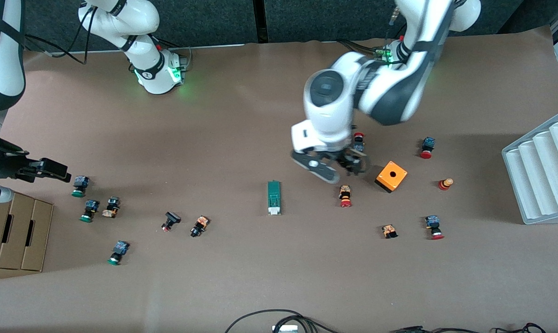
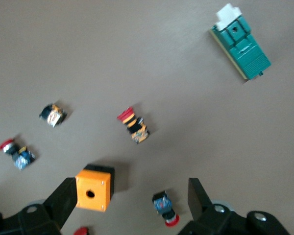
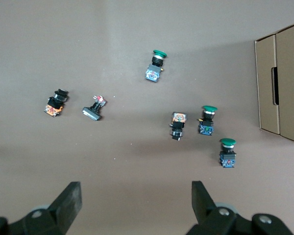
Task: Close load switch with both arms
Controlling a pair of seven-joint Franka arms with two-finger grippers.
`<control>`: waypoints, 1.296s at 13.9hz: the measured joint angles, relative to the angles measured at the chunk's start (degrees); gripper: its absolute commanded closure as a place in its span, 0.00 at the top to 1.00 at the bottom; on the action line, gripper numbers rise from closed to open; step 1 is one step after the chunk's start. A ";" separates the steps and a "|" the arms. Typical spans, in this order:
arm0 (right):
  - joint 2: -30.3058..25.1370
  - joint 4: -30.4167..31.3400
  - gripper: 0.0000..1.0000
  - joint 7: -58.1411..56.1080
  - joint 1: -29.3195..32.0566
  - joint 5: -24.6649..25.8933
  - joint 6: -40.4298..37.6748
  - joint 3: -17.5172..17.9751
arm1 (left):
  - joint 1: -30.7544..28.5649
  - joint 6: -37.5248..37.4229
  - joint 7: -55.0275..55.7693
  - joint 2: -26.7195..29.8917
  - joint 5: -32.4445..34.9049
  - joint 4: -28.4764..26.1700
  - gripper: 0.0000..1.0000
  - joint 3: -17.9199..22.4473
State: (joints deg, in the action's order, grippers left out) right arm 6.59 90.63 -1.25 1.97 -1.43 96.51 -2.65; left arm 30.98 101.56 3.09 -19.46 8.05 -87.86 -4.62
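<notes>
The load switch (image 1: 273, 198), a narrow dark-green block, lies mid-table with its white sliding piece at the end nearer the front camera. It also shows in the left wrist view (image 2: 240, 51). My left gripper (image 1: 346, 166) is open and empty, up over the table between the load switch and the orange cube (image 1: 391, 176). In the left wrist view the left gripper (image 2: 132, 196) has the cube (image 2: 93, 188) and a red-capped button (image 2: 165, 208) below its fingers. My right gripper (image 1: 60, 173) is open and empty over the right arm's end of the table; the right wrist view (image 3: 136, 196) shows bare table between its fingers.
Several red-capped push buttons (image 1: 345, 195) lie round the orange cube. Several green-capped buttons (image 1: 89, 210) lie near the right gripper. A cardboard box (image 1: 15, 231) stands at the right arm's end, a grey ribbed tray (image 1: 542, 171) at the left arm's end.
</notes>
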 measured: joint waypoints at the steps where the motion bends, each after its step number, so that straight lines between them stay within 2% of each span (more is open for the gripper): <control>1: -0.69 0.83 1.00 0.00 0.00 0.00 0.31 0.01 | -2.44 -1.50 -0.20 1.08 -1.79 0.51 1.00 0.00; 6: -5.11 4.12 1.00 -0.01 -0.06 0.00 0.51 0.13 | -14.35 -5.26 -0.41 3.44 -3.72 6.55 1.00 0.14; 9: -5.95 4.24 1.00 0.10 -0.45 0.00 0.46 0.28 | -21.35 -5.91 -0.36 5.05 -3.86 7.13 1.00 0.24; 11: -5.95 4.30 1.00 0.12 -0.42 0.00 0.46 0.15 | -25.01 -5.31 -0.33 7.87 -5.31 3.63 1.00 0.29; 15: -5.87 4.78 1.00 0.11 -0.39 0.00 0.46 0.07 | -25.95 3.03 4.29 17.06 -8.18 -9.75 1.00 0.03; 18: -5.65 5.24 1.00 0.12 -0.52 0.00 0.46 0.31 | -25.95 2.07 5.16 18.90 -8.18 -11.08 1.00 -0.01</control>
State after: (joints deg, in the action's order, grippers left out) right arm 0.93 95.87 -1.14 1.45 -1.43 96.96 -2.34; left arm 5.03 103.63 8.25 -0.56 -0.12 -98.94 -4.64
